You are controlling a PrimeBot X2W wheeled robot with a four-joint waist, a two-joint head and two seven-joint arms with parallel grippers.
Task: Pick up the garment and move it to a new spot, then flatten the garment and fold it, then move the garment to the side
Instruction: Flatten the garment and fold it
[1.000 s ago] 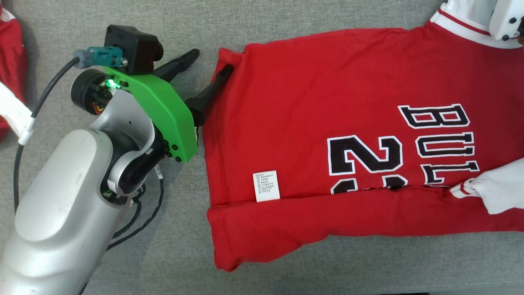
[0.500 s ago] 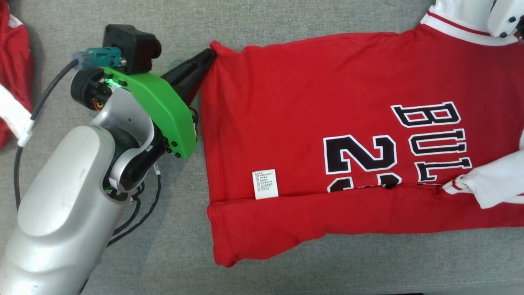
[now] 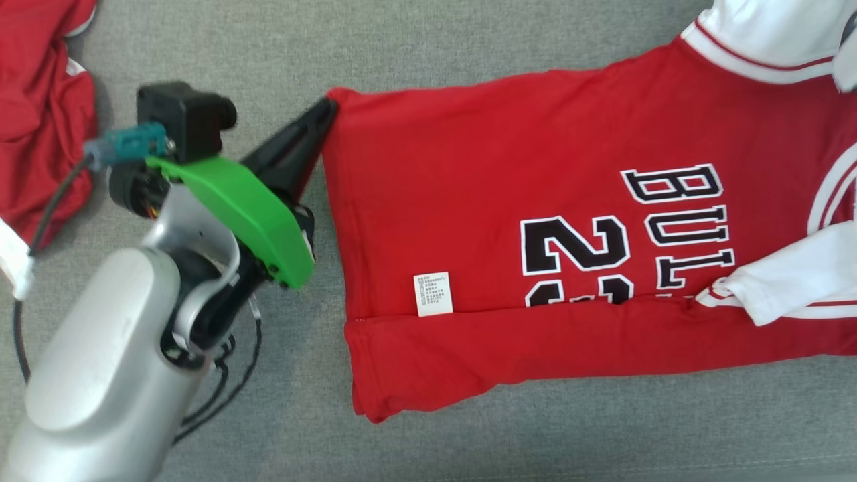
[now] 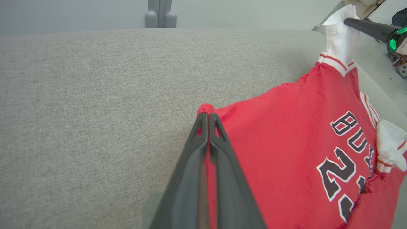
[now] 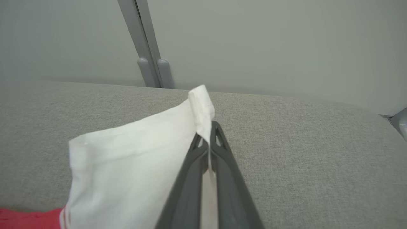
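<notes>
A red jersey (image 3: 535, 201) with white sleeves and black lettering lies spread on the grey cushion, its near long edge folded over. My left gripper (image 3: 325, 110) is shut on the jersey's far hem corner (image 4: 205, 109), which pokes out past the fingertips (image 4: 203, 127). The jersey (image 4: 286, 143) stretches off to the right from there. My right gripper (image 5: 208, 136) is shut on the edge of a white sleeve (image 5: 133, 152), held a little above the cushion. In the left wrist view the right gripper (image 4: 349, 23) shows at the top right, pinching the same sleeve.
Another red and white garment (image 3: 40, 120) lies crumpled at the far left of the grey cushion (image 3: 221, 40). A black cable (image 3: 227, 375) loops beside my left arm. A pale wall with a grey post (image 5: 149, 63) stands behind the cushion.
My left gripper went from open beside the hem corner to shut on it. The head camera shifted, so the whole scene slid and more of the left garment shows.
</notes>
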